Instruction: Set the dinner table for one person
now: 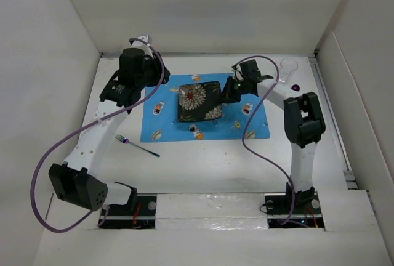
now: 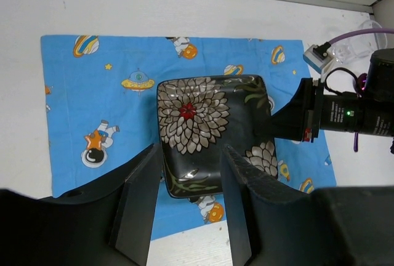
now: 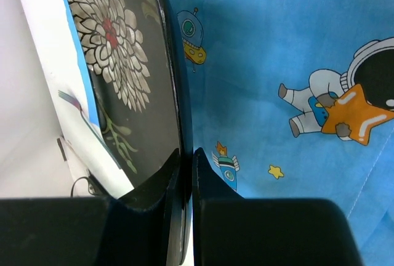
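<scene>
Your black flowered plate (image 1: 199, 101) is held up off the blue cartoon-print cloth (image 1: 161, 125), which is spread over the far middle of the white bench (image 1: 215, 167). Your right tool (image 3: 186, 155) is clamped on the plate's right rim. Your left tool (image 2: 191, 152) hangs left of the plate, jaws apart, gripping nothing. A fork (image 1: 136, 145) lies on the bare bench near the cloth's near left corner. A clear cup (image 1: 288, 67) stands at the far right corner.
</scene>
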Robot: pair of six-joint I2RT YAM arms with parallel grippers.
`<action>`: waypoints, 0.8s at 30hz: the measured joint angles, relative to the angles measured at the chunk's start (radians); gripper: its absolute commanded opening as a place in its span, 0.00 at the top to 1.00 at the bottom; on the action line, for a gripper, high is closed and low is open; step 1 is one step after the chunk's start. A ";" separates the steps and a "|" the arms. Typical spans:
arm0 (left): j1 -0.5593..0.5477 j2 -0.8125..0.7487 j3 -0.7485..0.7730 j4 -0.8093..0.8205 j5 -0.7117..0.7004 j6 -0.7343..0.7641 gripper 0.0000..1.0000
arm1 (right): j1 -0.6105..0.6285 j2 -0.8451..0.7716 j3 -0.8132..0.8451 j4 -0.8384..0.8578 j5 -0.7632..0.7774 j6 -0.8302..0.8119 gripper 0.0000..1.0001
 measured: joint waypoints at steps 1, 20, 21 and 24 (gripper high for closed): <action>0.000 0.000 -0.006 -0.001 0.001 0.000 0.61 | 0.000 0.004 0.002 0.000 -0.002 -0.001 1.00; 0.000 0.001 -0.047 0.015 0.003 -0.020 0.62 | -0.026 0.021 0.058 -0.186 0.157 -0.085 0.41; 0.000 0.001 -0.047 0.015 0.003 -0.020 0.64 | -0.037 -0.004 0.058 -0.204 0.186 -0.090 0.43; 0.000 0.001 -0.047 0.015 0.006 -0.022 0.87 | -0.099 -0.092 0.060 -0.229 0.262 -0.104 1.00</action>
